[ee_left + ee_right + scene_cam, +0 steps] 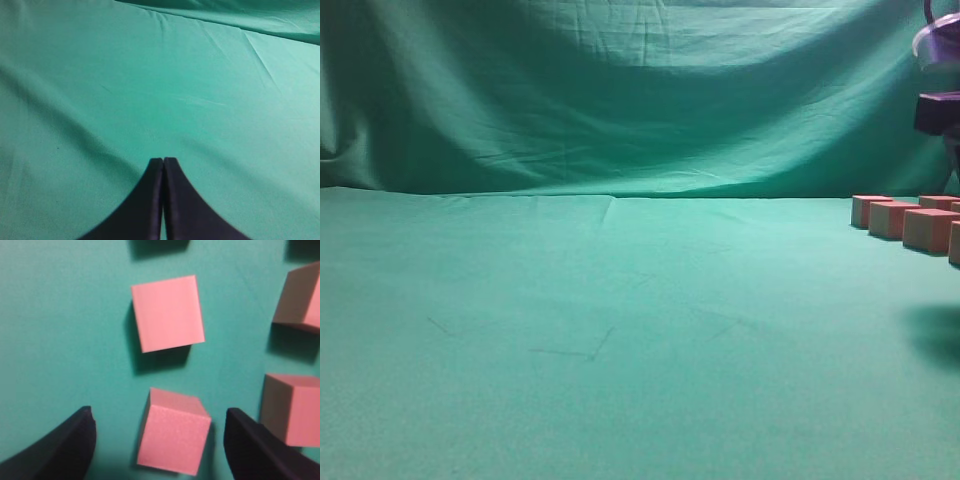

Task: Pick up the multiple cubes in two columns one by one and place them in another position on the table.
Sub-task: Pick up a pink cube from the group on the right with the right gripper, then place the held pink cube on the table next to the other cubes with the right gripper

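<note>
- Right pincer (159, 440) released: jaws stand wide apart, one cube (173, 432) between them, tilted against the jaw line and touching neither jaw.
- Left pincer (163, 165) clenched, fingertips together, nothing held, over bare table (150, 90).
- Cubes around: second cube (167, 313) just beyond the first in the same column; two more at the right edge of the wrist view, the neighbouring column.
- Exterior view: row of cubes (905, 222) at far right of table, right arm (940, 70) above them.
- Step, judged: either set-down or approach for pickup; cannot tell which.
- Next move, if picking: align jaws to the cube's faces, lower, close, avoiding the near neighbour (292, 410).
</note>
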Controlling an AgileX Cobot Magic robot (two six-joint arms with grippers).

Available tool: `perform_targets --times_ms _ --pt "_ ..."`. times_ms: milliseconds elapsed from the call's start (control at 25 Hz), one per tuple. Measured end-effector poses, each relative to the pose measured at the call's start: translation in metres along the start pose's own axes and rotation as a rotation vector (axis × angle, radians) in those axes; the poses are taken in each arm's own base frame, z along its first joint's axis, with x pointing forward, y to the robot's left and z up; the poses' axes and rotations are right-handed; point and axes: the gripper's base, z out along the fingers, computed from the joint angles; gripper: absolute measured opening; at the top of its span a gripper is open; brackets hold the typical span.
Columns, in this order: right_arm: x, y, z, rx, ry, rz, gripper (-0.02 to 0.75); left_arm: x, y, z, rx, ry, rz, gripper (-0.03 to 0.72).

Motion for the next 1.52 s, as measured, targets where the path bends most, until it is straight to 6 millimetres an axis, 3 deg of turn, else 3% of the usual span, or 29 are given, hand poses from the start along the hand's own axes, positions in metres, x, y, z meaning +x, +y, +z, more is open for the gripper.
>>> perform_targets --times_ms 280,480,800,960,1200,1320,1520 --pt "-0.001 0.002 0.013 0.003 0.024 0.004 0.489 0.000 0.000 0.000 0.000 0.000 0.000 0.000" --pt "-0.003 0.002 0.014 0.006 0.032 0.007 0.254 0.000 0.000 0.000 0.000 0.000 0.000 0.000" --pt "-0.025 0.008 -0.014 0.007 0.074 -0.008 0.261 0.000 0.000 0.000 0.000 0.000 0.000 0.000" --pt "-0.040 0.033 -0.041 -0.055 0.052 -0.133 0.261 0.000 0.000 0.000 0.000 0.000 0.000 0.000" --pt "-0.062 0.088 -0.077 -0.131 -0.106 -0.401 0.261 0.000 0.000 0.000 0.000 0.000 0.000 0.000" --pt "-0.075 0.111 -0.083 -0.140 -0.125 -0.514 0.261 0.000 0.000 0.000 0.000 0.000 0.000 0.000" --pt "-0.100 0.140 -0.065 -0.133 -0.086 -0.676 0.261 0.000 0.000 0.000 0.000 0.000 0.000 0.000"
